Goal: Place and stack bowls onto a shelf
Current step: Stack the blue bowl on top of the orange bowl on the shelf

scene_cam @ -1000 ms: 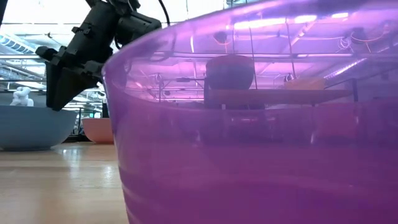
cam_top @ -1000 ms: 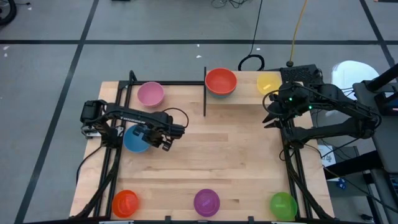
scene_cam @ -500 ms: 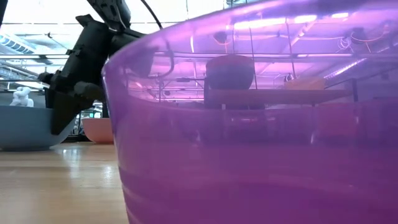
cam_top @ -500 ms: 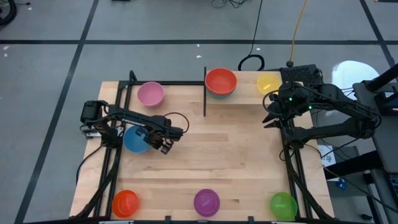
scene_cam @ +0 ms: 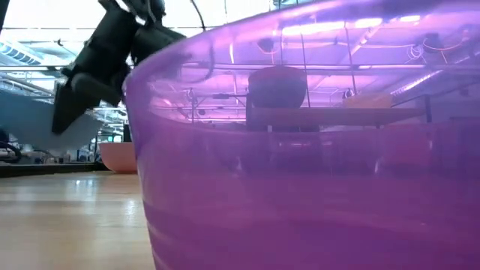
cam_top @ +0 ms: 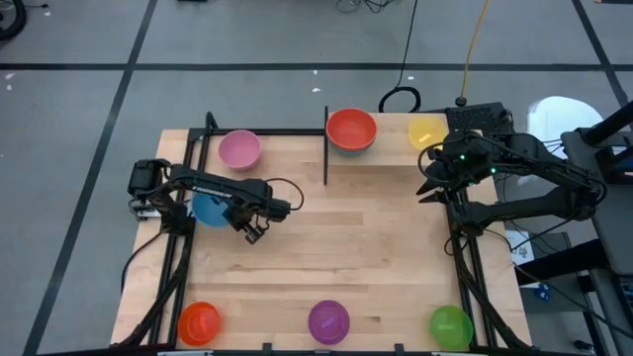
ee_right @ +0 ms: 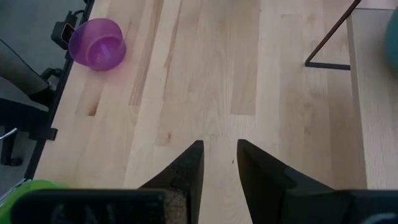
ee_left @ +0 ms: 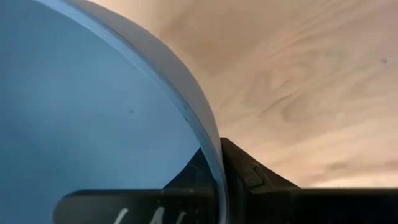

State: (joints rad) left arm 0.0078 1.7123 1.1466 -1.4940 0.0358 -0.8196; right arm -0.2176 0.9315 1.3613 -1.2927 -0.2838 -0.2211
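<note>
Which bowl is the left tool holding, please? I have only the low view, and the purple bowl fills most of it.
Observer: The blue bowl. The left tool is shut on its rim, one finger inside and one outside.
Operator: Thank you. Where is the right arm?
Observer: It waits at the table's back right, next to the yellow bowl. The right tool is open and holds nothing.
Operator: Are there bowls beside the purple one?
Observer: Yes. The orange bowl sits at the front left corner and the green bowl at the front right, with the purple bowl between them.
</note>
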